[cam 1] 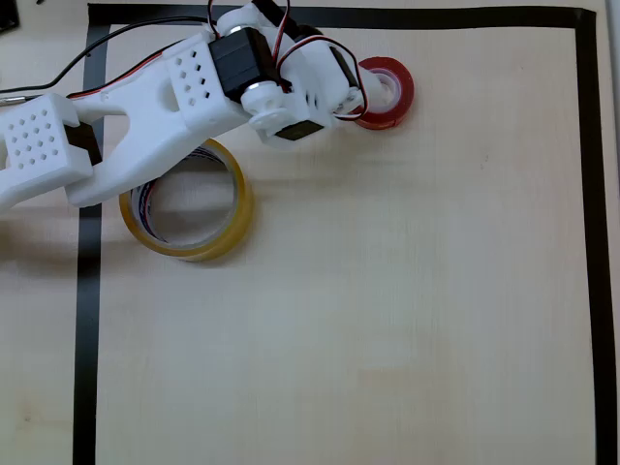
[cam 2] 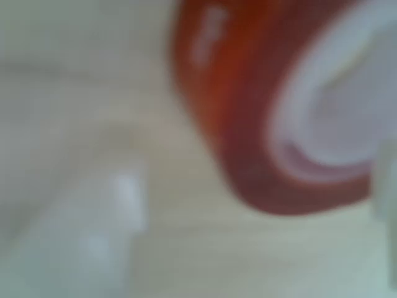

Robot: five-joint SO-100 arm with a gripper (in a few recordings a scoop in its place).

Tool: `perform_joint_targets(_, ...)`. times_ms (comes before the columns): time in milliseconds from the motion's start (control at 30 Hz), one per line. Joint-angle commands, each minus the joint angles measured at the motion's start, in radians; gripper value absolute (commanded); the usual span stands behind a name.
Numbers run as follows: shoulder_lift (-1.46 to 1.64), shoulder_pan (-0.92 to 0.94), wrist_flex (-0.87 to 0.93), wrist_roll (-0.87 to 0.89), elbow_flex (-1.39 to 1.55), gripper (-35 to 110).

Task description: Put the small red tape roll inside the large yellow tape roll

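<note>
Pale wood-grain tabletop (cam 1: 387, 291) fills the overhead view, framed by a border of black tape (cam 1: 587, 194) along the top, left and right sides. From the 9 o'clock edge a white arm (cam 1: 145, 107) reaches across toward 1 o'clock, with black motors and red, white and black wires on its upper part.

Near 1 o'clock in that view the small red tape roll (cam 1: 392, 92) lies flat on the wood, well inside the black border. The gripper (cam 1: 366, 97) is at the roll's left rim, one white finger (cam 1: 360, 102) over the roll's white core, the rest hidden under the arm's own body. Whether the fingers are spread or pinching the roll cannot be told from above.

Upper left, at about 9 o'clock from the table's middle, the large yellow tape roll (cam 1: 218, 228) lies flat with its wide hole facing up, its upper left part covered by the arm. It sits just inside the left black strip and well apart from the red roll.

Through the wrist camera everything is badly blurred: the red roll (cam 2: 248, 124) looms at 1 o'clock with its white core at the right, and a pale finger (cam 2: 93, 236) shows at 7 o'clock over the wood.
</note>
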Motion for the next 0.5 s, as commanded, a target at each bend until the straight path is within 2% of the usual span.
perform_joint_targets(0,0.029,0.003,0.069,-0.028,-0.095,18)
perform_joint_targets(367,-0.028,0.011,0.195,-0.026,-0.094,16)
perform_joint_targets(467,-0.026,0.008,0.222,-0.028,-0.087,9)
